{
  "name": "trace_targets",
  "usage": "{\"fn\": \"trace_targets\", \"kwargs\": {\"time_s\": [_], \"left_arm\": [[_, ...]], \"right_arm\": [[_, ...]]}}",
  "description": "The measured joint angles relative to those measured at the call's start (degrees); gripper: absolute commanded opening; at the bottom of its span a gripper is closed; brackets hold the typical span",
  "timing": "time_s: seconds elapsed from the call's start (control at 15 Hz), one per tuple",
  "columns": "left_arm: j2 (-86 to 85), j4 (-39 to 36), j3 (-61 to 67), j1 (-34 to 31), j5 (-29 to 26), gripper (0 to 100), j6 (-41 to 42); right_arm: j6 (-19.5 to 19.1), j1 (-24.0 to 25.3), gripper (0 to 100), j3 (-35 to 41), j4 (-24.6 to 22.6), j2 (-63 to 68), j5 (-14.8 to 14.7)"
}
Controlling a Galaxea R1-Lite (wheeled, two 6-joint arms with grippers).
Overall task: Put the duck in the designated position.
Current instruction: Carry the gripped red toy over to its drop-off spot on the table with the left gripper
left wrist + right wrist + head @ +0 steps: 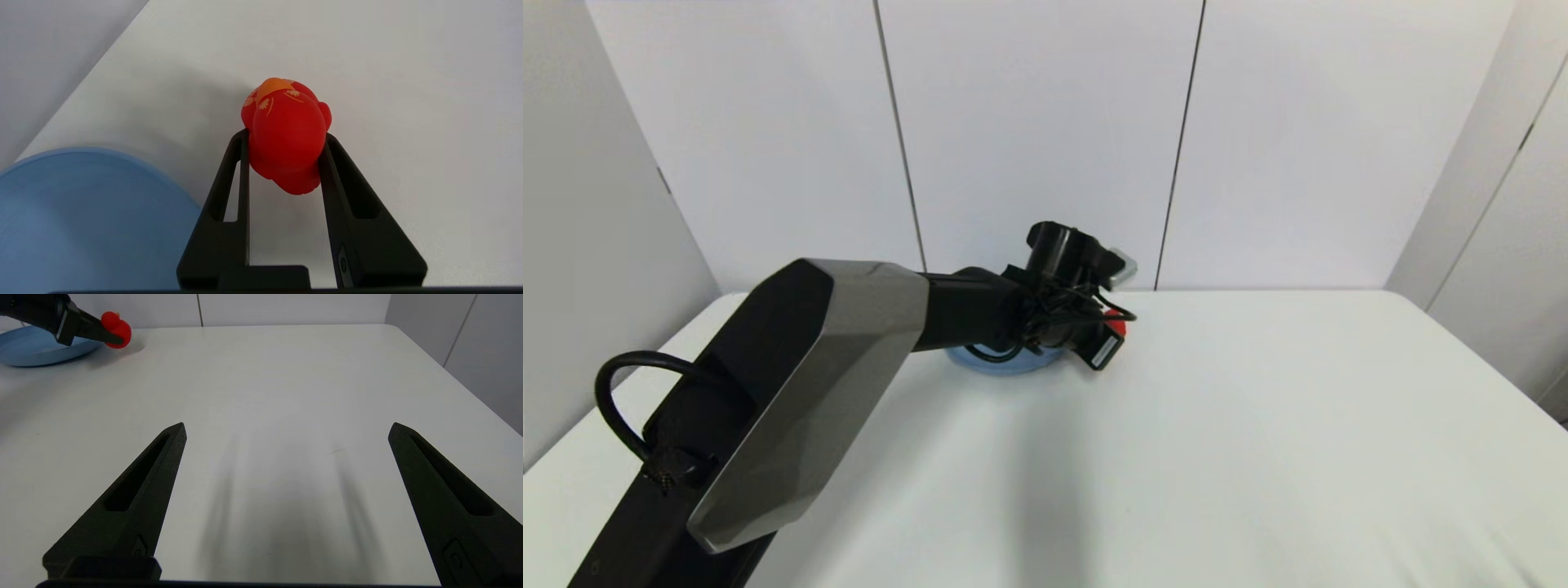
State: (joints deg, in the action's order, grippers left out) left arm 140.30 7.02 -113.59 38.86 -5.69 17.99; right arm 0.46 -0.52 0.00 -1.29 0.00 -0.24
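The left gripper [286,136] reached out toward the far edge of the table [1258,425], near the middle of that edge, and its two black fingers [235,163] pinched the duck [286,134] from both sides. In the left wrist view each finger pressed against the flank of the red body, with the round head and its orange beak poking out past the fingertips and the rump bulging back between them. The duck sat just beside the plate [81,212], off its rim, over bare table. Whether it was resting on the surface or lifted a little clear, I could not tell; in the right wrist view a shadow lay close under it [116,330], so it was low either way.

It looked like a light little toy, smooth-skinned and rounded all over, and I judged it likely to be rubbery, with some give under pressure. A rounded, slick body like that could squirt out forward or twist if squeezed near an end, so the widest part of the body, where the fingers sat, seemed the right place to hold it. It did not look fragile; a firm grip should not hurt it.

The right gripper [286,433] hung low over the near right part of the table with its fingers spread wide and nothing between them.
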Motion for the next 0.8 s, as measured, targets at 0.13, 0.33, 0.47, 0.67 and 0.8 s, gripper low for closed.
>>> {"fn": "trace_targets", "kwargs": {"time_s": [0.13, 0.33, 0.47, 0.67, 0.8], "left_arm": [[0.5, -0.8, -0.2, 0.0, 0.0, 0, 0.0], [0.9, -1.9, -0.2, 0.0, 0.0, 0, -0.5], [1.1, -1.9, -0.2, 0.0, 0.1, 0, -0.7], [1.3, -1.6, -0.2, 0.1, 0.0, 0, -0.6], [1.2, -1.3, -0.2, 0.1, -0.1, 0, -0.6]], "right_arm": [[0.0, 0.0, 100, 0.0, 0.0, 0.0, 0.0], [0.0, 0.0, 100, 0.0, 0.0, 0.0, 0.0], [0.0, 0.0, 100, 0.0, 0.0, 0.0, 0.0], [0.0, 0.0, 100, 0.0, 0.0, 0.0, 0.0], [0.0, 0.0, 100, 0.0, 0.0, 0.0, 0.0]]}}
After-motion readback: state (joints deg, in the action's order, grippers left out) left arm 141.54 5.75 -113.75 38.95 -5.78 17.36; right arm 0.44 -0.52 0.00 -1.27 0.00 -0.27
